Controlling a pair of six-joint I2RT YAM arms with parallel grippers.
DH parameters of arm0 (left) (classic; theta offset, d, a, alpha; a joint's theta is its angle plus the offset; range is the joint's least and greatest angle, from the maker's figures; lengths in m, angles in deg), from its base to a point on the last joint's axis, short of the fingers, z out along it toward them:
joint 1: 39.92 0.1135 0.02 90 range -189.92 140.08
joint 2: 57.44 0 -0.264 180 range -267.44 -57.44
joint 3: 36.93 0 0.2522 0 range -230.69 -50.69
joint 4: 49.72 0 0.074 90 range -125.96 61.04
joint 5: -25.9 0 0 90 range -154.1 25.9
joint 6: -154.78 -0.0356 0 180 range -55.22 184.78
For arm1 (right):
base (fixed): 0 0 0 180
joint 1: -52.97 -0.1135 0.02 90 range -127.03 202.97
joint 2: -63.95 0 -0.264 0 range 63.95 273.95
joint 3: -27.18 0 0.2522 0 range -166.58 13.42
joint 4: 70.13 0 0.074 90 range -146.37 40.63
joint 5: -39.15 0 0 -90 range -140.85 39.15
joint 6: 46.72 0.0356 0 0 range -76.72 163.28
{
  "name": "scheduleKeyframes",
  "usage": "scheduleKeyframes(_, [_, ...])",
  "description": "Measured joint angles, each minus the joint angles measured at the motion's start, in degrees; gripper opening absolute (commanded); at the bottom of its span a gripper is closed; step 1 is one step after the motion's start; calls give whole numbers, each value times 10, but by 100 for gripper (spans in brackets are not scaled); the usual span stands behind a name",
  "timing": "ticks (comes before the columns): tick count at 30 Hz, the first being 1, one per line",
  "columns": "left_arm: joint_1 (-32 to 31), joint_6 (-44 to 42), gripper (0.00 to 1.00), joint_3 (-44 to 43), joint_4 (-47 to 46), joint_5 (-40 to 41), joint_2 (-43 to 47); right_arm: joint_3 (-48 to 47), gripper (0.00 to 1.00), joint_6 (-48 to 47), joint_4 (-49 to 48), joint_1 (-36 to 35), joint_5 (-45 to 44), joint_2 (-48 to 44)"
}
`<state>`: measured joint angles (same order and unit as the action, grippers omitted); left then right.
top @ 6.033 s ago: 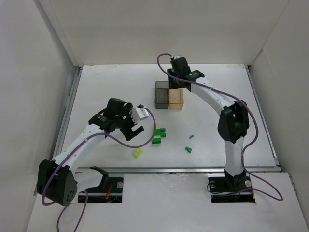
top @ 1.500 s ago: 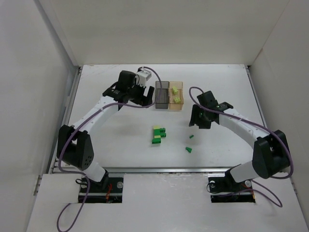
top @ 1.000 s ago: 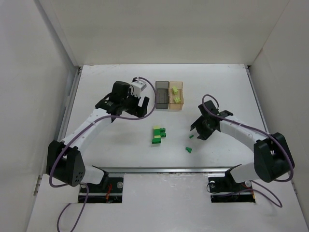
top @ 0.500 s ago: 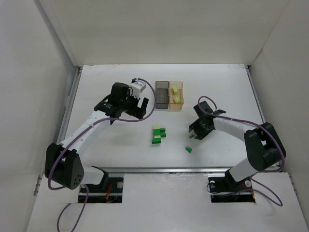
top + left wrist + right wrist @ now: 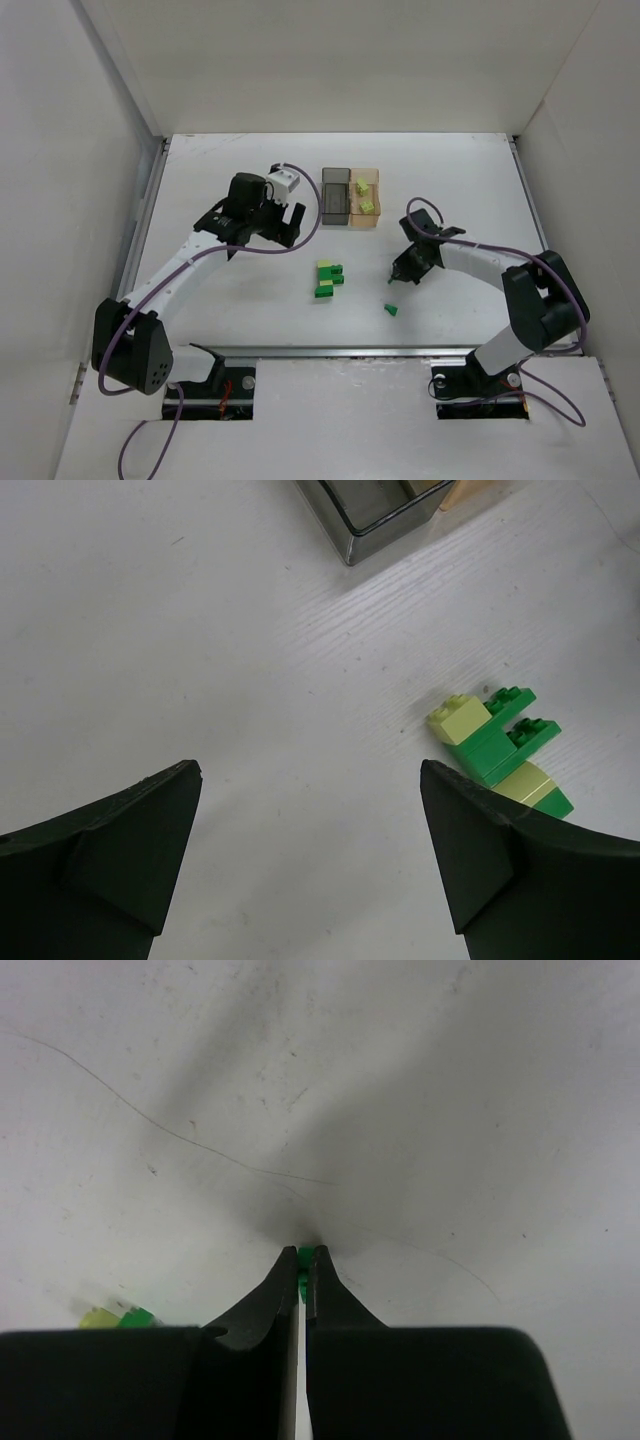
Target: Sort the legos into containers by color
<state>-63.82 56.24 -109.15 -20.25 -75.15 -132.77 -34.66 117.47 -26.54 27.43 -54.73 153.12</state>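
A small green brick (image 5: 303,1256) lies a little right of the tabletop's middle, closer to the near edge than the far. The right gripper (image 5: 303,1272) reaches down to the table (image 5: 470,180) with its fingers pinched tight on that brick. A second loose green brick (image 5: 391,309) lies a bit closer to the near edge, apart from the gripper. A clump of bricks (image 5: 497,752), dark green and pale yellow-green pressed together, sits about midway between the left and right edges. Toward the far edge stand two joined boxes: the grey box (image 5: 336,196), and on its right the tan box (image 5: 365,222), which holds two pale bricks (image 5: 367,206). The left gripper (image 5: 308,770) hangs above the table left of the boxes, its fingers spread wide and holding nothing.
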Motion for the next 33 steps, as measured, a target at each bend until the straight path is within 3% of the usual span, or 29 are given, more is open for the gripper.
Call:
scheduleKeyframes(5, [1, -2, 89, 6, -2, 9, 2, -34, 0, -85, 9, -7, -33, 0])
scheduleKeyframes(9, [9, -4, 89, 15, -3, 20, 3, -141, 0, -202, 1, -40, -74, 2])
scheduleKeyframes(15, [42, -3, 89, 25, -6, 28, 13, -285, 0, -329, -88, -56, -83, 12])
scheduleKeyframes(24, [79, 5, 89, 35, -10, 40, 20, -543, 0, -453, -114, -57, -55, 246])
scheduleKeyframes(26, [89, 6, 89, 35, -13, 41, 20, -554, 11, -472, -102, -57, -51, 280])
scheduleKeyframes(28, [99, 7, 89, 35, -14, 42, 20, -562, 16, -488, -82, -57, -56, 307])
scheduleKeyframes(32, [114, 10, 89, 35, -17, 44, 20, -562, 47, -516, -57, -57, -52, 320])
scheduleKeyframes(33, [116, 10, 89, 35, -18, 45, 20, -563, 51, -525, -59, -57, -42, 319])
